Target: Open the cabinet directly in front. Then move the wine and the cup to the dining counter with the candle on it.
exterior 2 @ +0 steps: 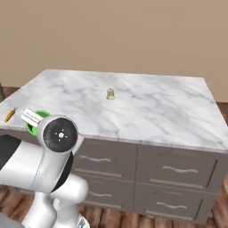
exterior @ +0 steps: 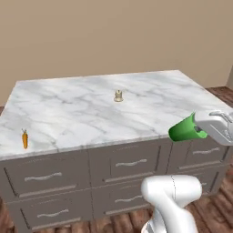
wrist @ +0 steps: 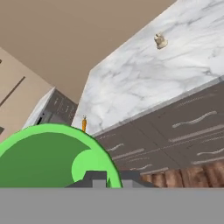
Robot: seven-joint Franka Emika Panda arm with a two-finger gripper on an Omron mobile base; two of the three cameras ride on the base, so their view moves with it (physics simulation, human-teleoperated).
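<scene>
Gripping the cup (exterior: 184, 129) in my closed gripper (exterior: 200, 130), I am holding it tipped on its side in the air just in front of the dining counter (exterior: 82, 113), level with its front edge. I am facing a white, grey-veined marble top over dark drawers with curved silver handles. A small candle (exterior: 118, 96) is sitting near the middle of the counter, and a carrot (exterior: 25, 138) is lying near its front left corner. Behind, a plain beige wall is rising; below, I am seeing a wooden floor (exterior: 127, 224).
</scene>
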